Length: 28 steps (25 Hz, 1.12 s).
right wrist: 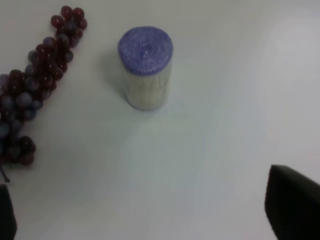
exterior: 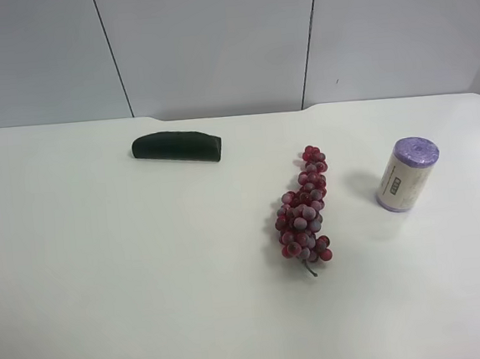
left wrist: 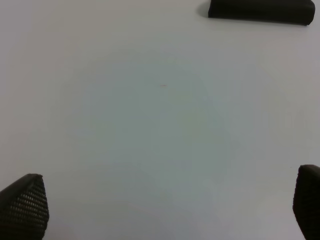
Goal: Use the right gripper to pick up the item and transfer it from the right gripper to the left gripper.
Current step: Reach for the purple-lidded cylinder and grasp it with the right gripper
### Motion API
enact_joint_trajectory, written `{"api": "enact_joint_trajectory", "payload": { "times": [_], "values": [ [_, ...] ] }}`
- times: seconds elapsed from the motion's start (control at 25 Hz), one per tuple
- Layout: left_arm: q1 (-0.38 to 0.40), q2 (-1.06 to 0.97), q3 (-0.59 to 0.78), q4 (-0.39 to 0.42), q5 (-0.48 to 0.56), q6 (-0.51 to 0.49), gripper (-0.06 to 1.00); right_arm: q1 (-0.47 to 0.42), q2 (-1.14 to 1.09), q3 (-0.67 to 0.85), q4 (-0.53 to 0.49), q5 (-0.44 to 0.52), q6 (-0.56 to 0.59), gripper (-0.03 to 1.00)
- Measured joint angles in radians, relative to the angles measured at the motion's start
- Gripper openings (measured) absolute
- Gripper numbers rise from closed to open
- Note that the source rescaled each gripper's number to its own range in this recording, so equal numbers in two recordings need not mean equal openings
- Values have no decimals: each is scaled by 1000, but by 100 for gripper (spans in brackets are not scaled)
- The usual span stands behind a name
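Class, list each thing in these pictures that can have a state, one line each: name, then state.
roll: standing on end on the table, purple end up, not held.
grape bunch: lying flat, apart from the roll.
dark green oblong: lying on its side, untouched.
right claw: open, empty, short of the roll.
left claw: open, empty.

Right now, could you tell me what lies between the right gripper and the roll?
Only bare table separates gripper and roll, per the right wrist view; grapes lie aside.
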Motion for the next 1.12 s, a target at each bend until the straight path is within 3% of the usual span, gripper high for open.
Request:
{"api": "enact_joint_trajectory", "payload": {
  "times": [0.24, 0.48, 0.76, 1.12],
  "values": [
    [0, 0, 0, 0, 0, 0, 100, 0, 271, -146, 0, 12, 31, 100],
    [0, 0, 0, 0, 0, 0, 100, 0, 559, -310, 0, 103, 65, 100],
    [0, 0, 0, 0, 0, 0, 100, 0, 827, -504, 0, 132, 68, 100],
    [0, 0, 0, 0, 0, 1, 100, 0, 1072, -556, 0, 130, 53, 100]
  ]
}}
